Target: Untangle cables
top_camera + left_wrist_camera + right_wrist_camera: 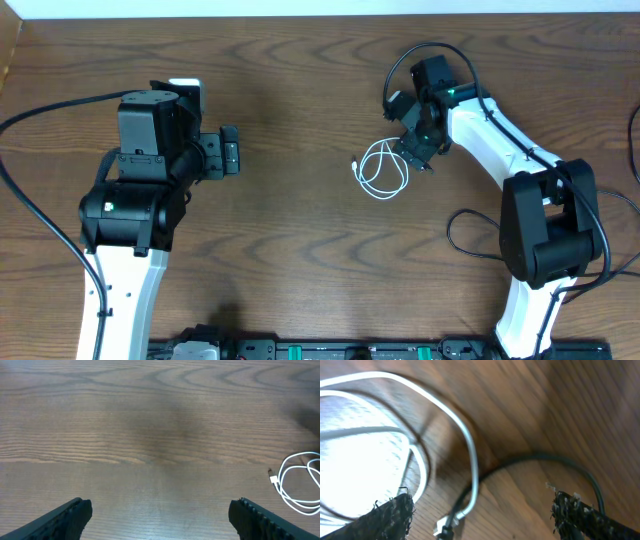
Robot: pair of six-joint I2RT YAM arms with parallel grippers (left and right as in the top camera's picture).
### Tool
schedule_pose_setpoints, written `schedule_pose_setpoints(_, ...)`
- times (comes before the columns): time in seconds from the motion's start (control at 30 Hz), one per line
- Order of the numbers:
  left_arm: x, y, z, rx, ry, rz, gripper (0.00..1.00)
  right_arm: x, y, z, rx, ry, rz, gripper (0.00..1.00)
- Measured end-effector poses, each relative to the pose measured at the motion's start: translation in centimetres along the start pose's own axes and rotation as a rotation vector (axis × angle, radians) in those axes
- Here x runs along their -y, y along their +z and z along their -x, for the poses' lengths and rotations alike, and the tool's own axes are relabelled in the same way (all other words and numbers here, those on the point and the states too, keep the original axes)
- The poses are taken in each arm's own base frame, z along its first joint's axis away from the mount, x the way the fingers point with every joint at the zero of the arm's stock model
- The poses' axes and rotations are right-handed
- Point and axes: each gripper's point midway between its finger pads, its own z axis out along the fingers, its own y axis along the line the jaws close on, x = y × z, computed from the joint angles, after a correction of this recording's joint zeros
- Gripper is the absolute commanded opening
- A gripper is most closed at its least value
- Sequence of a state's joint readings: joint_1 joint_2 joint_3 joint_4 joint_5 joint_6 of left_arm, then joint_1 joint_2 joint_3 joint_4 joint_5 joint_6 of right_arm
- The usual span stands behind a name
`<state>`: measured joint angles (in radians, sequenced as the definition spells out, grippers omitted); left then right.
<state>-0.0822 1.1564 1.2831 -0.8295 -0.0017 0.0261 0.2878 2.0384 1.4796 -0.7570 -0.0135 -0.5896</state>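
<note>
Looking down from the right wrist, the right gripper (480,505) hung low over the table (580,405) with its jaws standing wide apart, and it held nothing. On the wood between them lay the place where the cables (465,495) met. The white cable (445,405) came in from the left in bright loops and its end ran down toward the middle. From there the black cable (545,458) bent in an arch toward the right-hand finger. The two cords seemed to touch there, but I could not tell if they were really knotted. In the overhead view the white loops lay just beside this gripper, on the side toward the table's middle; the thin black cord was too small to follow there. Farther away, the left gripper (161,510) was also wide open and empty, well apart from the cords, with only bare wood under it. I judged that the step in hand was the approach for another grasp at the meeting point. The next move would call for a short descent and a closing on one cord only, so that the other one was not dragged along with it.
</note>
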Motion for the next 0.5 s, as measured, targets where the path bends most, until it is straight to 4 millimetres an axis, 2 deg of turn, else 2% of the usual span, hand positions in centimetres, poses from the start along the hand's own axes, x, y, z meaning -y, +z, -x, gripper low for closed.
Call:
schedule_pose_setpoints(0.13, 0.0, 0.0, 0.0, 0.000, 0.000, 0.000, 0.92, -0.6, 0.1, 1.2, 0.062, -0.080, 0.035, 0.73)
schedule_pose_setpoints(0.27, 0.0, 0.0, 0.0, 0.000, 0.000, 0.000, 0.93, -0.6, 0.8, 2.2, 0.132, -0.149, 0.025, 0.74)
schedule_pose_setpoints(0.37, 0.0, 0.0, 0.0, 0.000, 0.000, 0.000, 0.92, -1.4, 1.8, 1.6, 0.142, -0.189, 0.043, 0.65)
schedule_pose_setpoints(0.43, 0.0, 0.0, 0.0, 0.000, 0.000, 0.000, 0.93, -2.2, 2.6, 1.0, 0.147, -0.223, 0.063, 0.64)
schedule_pose_setpoints(0.5, 0.0, 0.0, 0.0, 0.000, 0.000, 0.000, 0.92, -2.2, 2.7, 1.1, 0.162, -0.237, 0.060, 0.62)
